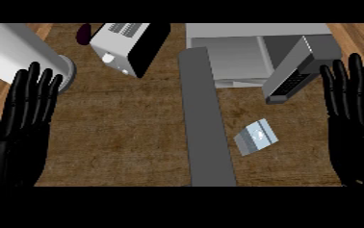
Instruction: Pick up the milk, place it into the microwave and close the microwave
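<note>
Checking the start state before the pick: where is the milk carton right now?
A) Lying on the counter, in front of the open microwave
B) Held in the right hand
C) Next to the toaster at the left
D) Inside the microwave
A: the milk carton lies on the wooden counter, nearer the robot than the microwave with its door swung open; no hand touches it.

No text, label, brand or number can be read. The milk carton (pixel 256 136) bears only a blurred pale mark, and the microwave (pixel 245 58) shows no legible writing.
</note>
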### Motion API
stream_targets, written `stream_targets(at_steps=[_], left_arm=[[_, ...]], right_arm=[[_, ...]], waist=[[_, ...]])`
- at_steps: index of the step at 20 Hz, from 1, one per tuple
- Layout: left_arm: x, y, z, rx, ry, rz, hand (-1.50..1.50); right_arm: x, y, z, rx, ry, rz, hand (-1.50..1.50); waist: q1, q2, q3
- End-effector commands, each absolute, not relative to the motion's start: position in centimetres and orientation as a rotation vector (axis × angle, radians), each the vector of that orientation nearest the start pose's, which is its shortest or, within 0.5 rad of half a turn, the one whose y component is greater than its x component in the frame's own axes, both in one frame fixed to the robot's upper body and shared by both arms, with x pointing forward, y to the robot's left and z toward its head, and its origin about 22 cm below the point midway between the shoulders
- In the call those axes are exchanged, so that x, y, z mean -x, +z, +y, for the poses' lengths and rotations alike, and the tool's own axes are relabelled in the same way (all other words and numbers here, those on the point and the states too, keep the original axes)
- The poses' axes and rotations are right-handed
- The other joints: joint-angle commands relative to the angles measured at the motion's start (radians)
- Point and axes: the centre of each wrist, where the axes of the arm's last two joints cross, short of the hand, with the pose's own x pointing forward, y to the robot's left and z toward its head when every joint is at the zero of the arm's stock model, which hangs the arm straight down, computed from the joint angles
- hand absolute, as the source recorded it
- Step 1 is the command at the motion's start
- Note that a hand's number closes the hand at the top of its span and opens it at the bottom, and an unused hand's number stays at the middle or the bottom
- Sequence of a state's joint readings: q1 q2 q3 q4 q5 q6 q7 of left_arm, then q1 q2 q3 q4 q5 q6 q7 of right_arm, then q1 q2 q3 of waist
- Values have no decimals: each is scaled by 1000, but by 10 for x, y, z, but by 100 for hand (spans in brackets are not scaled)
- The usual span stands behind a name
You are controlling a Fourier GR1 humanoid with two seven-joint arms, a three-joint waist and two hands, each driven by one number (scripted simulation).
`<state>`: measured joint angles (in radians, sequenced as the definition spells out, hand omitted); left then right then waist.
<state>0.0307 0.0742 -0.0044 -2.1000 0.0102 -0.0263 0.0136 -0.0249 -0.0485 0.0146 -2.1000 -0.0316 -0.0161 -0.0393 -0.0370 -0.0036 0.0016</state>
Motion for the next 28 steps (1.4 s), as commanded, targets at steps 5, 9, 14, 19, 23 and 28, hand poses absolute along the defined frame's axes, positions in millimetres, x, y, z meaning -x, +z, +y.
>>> stream_targets(at_steps=[5,9,14,19,23,28], left_arm=[[-220,108,231,-28,-72,-2033,-150],[-203,86,237,122,201,-1927,-150],[-177,60,229,146,214,-1901,-150],[-162,42,228,130,204,-1901,-150],[-137,38,217,146,195,-1905,-150],[-132,41,221,152,191,-1910,-150]], right_arm=[[-166,149,-244,-91,250,-2090,-150],[-154,130,-240,-219,273,-1925,-150],[-141,123,-253,-207,268,-1912,-150],[-132,94,-256,-180,245,-1888,-150],[-145,75,-243,-194,249,-1855,-150],[-149,47,-260,-200,199,-1808,-150]], waist=[[25,2,-2],[31,1,-3],[36,2,-2],[35,2,-2],[43,2,-2],[40,2,-1]])
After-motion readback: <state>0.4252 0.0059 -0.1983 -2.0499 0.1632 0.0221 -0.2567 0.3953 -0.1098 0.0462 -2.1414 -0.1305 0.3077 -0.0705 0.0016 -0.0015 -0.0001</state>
